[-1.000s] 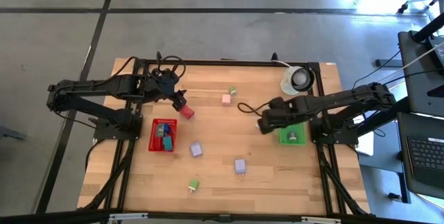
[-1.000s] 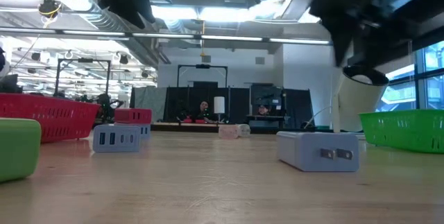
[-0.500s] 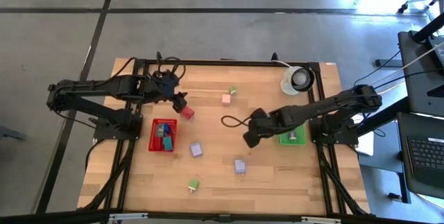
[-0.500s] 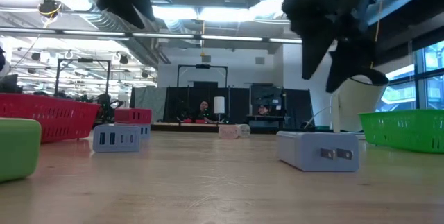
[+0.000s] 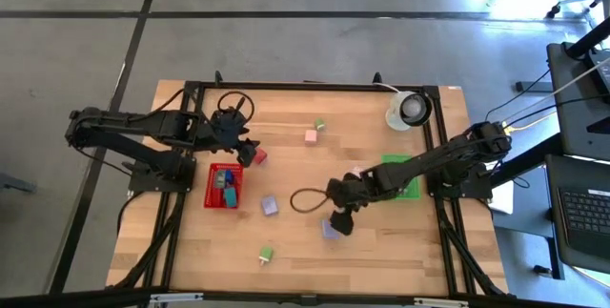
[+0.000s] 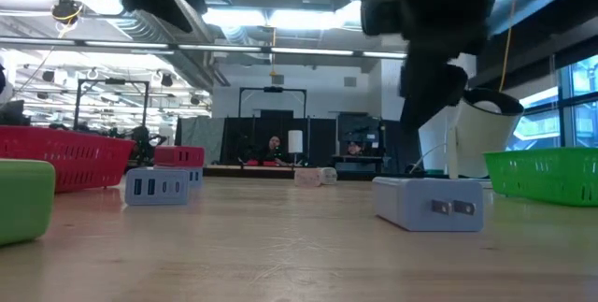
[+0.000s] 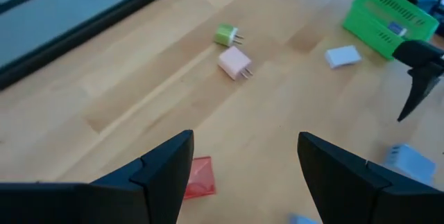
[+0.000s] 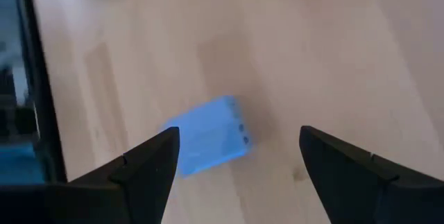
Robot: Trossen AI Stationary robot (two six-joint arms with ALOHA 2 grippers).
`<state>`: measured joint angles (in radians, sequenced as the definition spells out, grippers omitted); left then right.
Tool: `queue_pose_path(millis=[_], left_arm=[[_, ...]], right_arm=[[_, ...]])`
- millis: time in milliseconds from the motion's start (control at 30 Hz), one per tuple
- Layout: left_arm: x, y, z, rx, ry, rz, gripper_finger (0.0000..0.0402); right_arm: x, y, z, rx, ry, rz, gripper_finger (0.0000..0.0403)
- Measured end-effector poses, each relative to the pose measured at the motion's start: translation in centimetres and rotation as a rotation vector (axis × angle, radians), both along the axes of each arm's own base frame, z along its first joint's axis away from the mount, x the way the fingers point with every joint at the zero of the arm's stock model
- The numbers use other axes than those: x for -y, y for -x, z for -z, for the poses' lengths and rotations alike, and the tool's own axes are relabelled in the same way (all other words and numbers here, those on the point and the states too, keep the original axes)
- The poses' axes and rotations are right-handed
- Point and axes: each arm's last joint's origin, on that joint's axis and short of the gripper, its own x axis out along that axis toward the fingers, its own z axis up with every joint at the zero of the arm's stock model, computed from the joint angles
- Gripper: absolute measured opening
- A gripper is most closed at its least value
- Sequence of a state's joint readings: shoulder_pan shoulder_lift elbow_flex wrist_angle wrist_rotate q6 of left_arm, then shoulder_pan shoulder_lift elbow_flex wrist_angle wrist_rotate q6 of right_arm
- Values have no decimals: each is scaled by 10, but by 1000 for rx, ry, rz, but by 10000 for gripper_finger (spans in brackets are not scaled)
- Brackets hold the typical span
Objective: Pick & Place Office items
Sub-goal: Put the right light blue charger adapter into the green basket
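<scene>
Right gripper (image 5: 335, 220) hovering over lavender charger (image 8: 208, 136), jaws spread, empty. Advice: centre, descend, clamp long sides. Left gripper (image 7: 243, 161) waiting near red charger (image 7: 197, 177), jaws released.

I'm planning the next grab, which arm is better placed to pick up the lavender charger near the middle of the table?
Right. The right gripper hangs directly over the lavender charger, fingers open around it. The left gripper is across the table, over a red charger near the red tray.
</scene>
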<state>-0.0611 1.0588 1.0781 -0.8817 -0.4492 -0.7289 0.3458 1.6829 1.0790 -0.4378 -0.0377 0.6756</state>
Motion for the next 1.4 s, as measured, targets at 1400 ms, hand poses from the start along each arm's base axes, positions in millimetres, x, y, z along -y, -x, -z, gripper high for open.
queue_pose_path(millis=[1400], left_arm=[[35, 1, 0, 64, 52, 49, 255]], right_arm=[[-42, -14, 66, 51, 229, -262, 342]])
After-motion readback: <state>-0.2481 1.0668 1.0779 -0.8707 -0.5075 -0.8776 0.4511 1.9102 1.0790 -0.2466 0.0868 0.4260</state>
